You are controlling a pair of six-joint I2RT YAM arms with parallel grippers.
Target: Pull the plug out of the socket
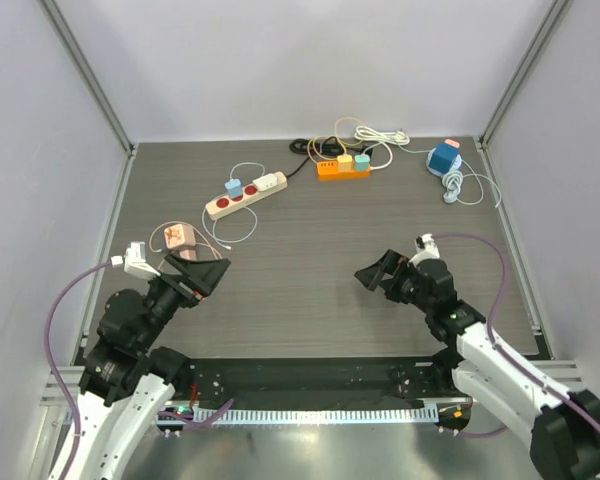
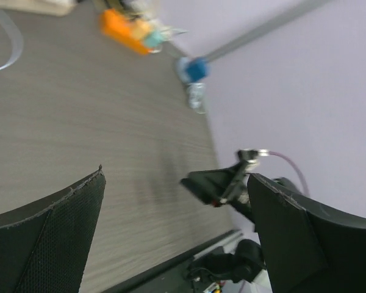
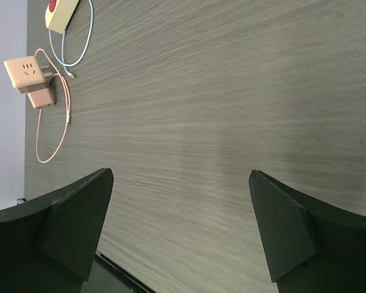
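Left gripper [image 1: 208, 275] and right gripper [image 1: 373, 270] gape, empty. Brace pink socket [image 1: 177, 236], centre-left; draw its plug [image 3: 43, 97] straight out.

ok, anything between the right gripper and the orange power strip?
Nothing: only bare table lies between the right gripper and the orange power strip, as the top view shows.

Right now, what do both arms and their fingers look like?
Left arm and right arm match: black joints, white shells on the lower links. A purple cable loops to a small white wrist camera on each. Fingers are black wedges with a textured inner face.
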